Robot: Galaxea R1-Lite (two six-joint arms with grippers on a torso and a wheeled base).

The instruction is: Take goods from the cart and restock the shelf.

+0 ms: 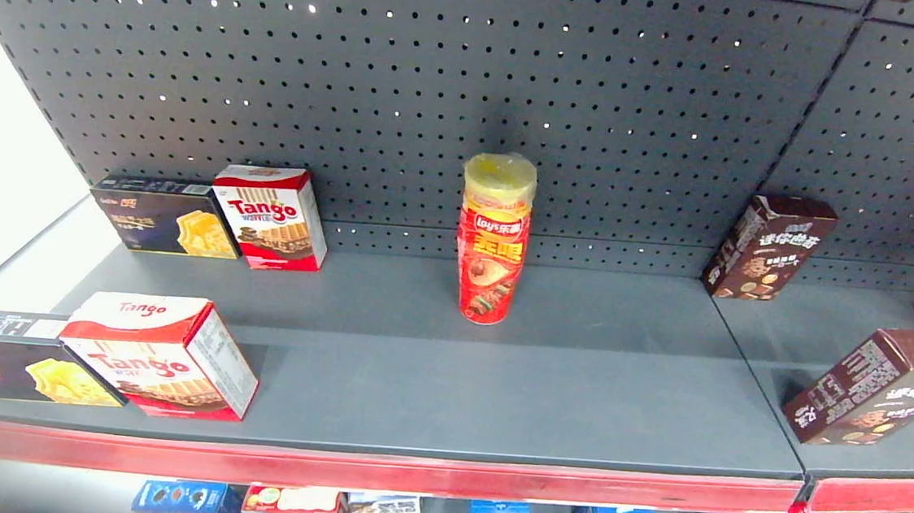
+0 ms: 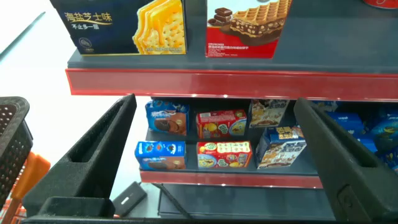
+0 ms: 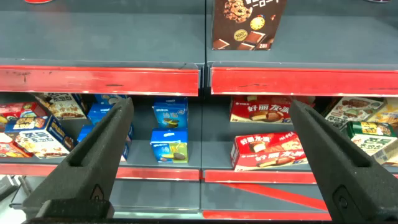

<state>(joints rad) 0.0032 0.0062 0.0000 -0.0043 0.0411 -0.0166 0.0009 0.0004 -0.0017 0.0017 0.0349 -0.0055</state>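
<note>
The red cylindrical crisp can with a yellow lid [image 1: 494,239] stands upright and alone, towards the back of the dark grey metal shelf [image 1: 495,398], about midway along it. I see my left hand [image 2: 214,102] facing the shelf front, fingers wide apart and empty. My right hand [image 3: 211,104] is the same, spread and holding nothing. Red-and-white wafer boxes [image 1: 164,356] sit left of the can, brown biscuit boxes [image 1: 875,387] right.
</note>
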